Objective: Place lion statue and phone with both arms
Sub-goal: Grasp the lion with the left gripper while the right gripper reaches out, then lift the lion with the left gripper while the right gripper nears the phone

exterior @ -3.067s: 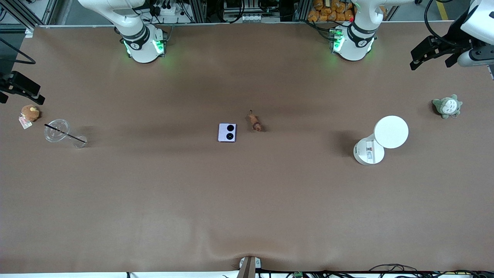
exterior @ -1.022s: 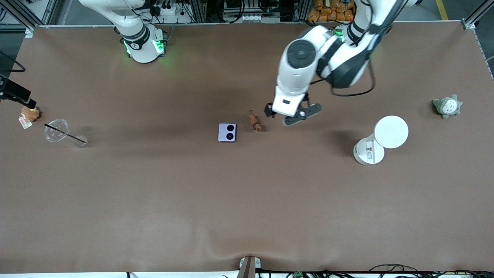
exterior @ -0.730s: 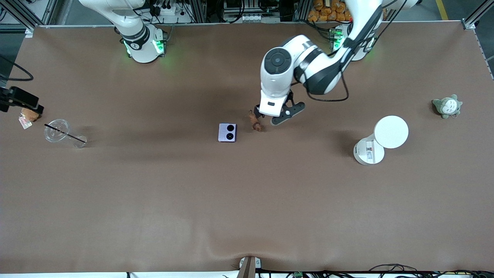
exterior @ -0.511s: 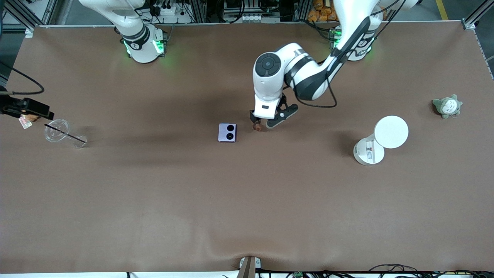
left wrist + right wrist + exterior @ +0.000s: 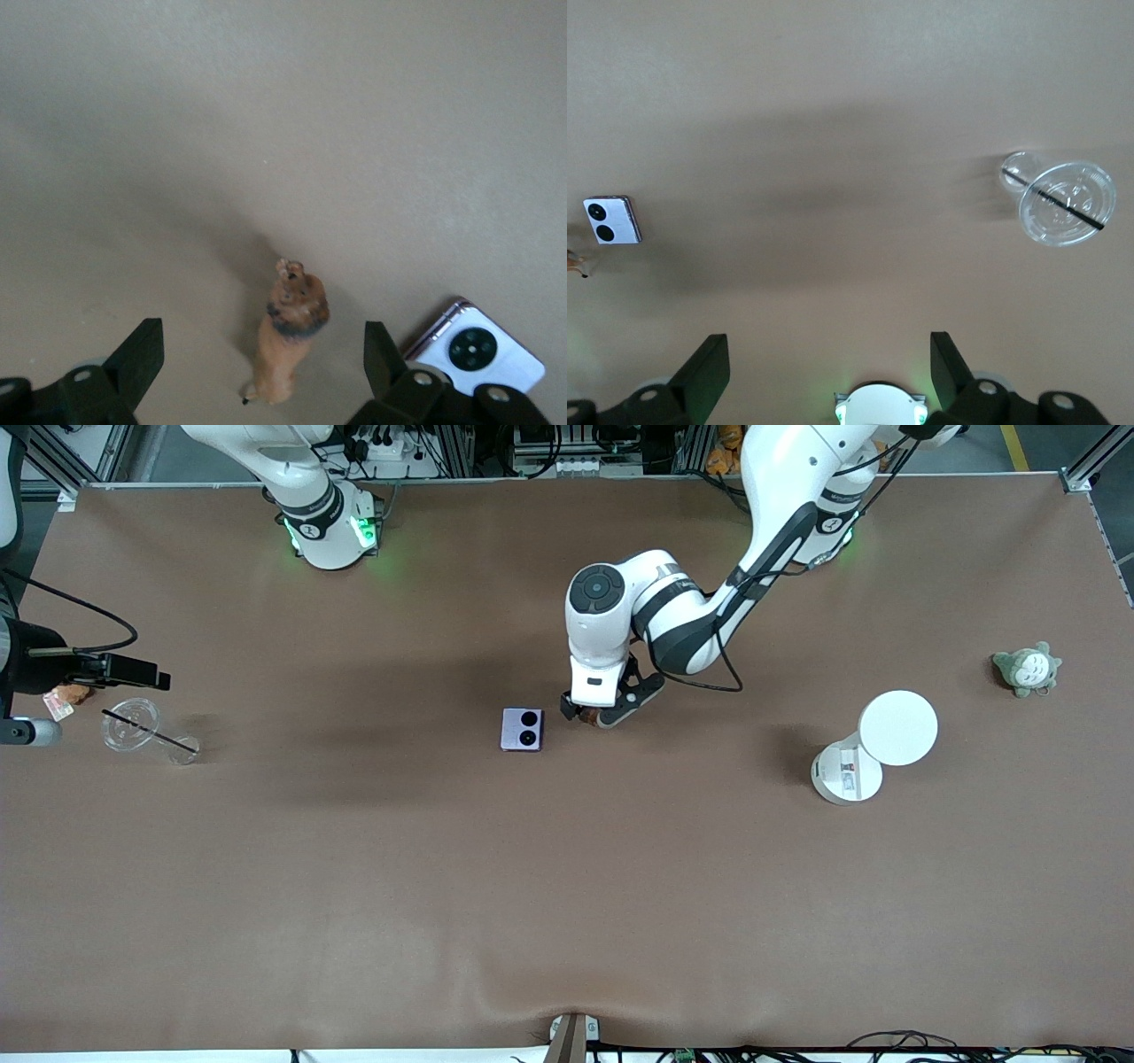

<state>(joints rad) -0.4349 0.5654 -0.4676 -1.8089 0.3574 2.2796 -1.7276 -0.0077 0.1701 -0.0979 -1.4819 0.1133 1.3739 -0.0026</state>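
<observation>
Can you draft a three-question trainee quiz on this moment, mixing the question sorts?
1. True or false: the left end effector is shut on the lion statue.
2. Multiple choice: what lies on the table beside the lion statue, toward the right arm's end? A) the phone B) the clear cup C) the white lamp
3. Short answer: where is the right end effector?

Key
1. False: its fingers stand open, one on each side of the statue, with gaps showing.
2. A
3. At the right arm's end of the table, above the clear cup and the brown plush, open and holding nothing.
</observation>
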